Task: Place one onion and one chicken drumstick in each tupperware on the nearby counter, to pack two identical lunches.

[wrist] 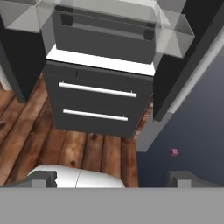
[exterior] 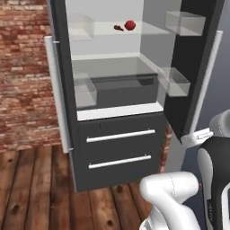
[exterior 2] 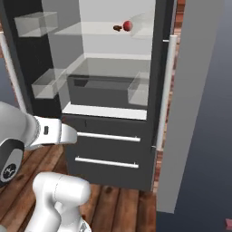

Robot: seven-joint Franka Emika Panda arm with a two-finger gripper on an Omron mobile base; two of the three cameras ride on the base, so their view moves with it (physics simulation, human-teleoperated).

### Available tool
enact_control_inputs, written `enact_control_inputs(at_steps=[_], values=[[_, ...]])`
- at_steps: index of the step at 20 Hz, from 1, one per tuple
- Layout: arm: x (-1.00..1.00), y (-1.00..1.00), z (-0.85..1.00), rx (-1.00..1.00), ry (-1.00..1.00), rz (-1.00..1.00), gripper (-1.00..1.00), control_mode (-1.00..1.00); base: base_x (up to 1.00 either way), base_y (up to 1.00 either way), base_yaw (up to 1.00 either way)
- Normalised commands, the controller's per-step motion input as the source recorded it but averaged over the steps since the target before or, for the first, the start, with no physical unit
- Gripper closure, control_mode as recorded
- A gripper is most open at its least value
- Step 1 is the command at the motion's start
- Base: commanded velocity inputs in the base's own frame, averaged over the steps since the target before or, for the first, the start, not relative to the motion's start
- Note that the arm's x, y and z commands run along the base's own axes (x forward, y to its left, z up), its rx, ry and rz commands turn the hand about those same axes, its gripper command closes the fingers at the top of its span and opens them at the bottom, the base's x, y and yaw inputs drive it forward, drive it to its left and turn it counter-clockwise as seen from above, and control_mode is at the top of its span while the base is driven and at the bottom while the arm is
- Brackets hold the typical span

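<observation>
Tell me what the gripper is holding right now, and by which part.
Nothing is held: the gripper hangs open before the fridge drawers, fingertips wide apart with nothing between them.

Open fridge [exterior: 117, 81]: an onion [exterior: 130, 25] on the upper shelf [exterior: 148, 29], a drumstick [exterior: 118, 28] just left of it; two drawers [exterior: 119, 150] below, on the floor [exterior: 31, 188].

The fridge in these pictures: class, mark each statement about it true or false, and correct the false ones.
1. The fridge has both doors open. True.
2. A red onion sits on its upper shelf. True.
3. The chicken drumstick lies in the bottom drawer. False: it lies beside the onion on the upper shelf.
4. The two drawers below are pulled out. False: both are closed.
5. The onion is held in the jaws. False: it rests on the shelf.
</observation>
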Motion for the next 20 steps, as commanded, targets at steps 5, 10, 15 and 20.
enact_control_inputs(at_steps=[5, 10, 15, 20], values=[[0.00, 0.00, 0.00, 0.00, 0.00, 0.00, -1.00, 1.00, 0.95, 0.12, -0.02], [0.00, 0.00, 0.00, 0.00, 0.00, 0.00, -1.00, 1.00, 0.88, 0.10, -0.01], [0.00, 0.00, 0.00, 0.00, 0.00, 0.00, -1.00, 1.00, 0.87, 0.08, -0.01], [0.00, 0.00, 0.00, 0.00, 0.00, 0.00, -1.00, 1.00, 0.74, 0.04, 0.00]])
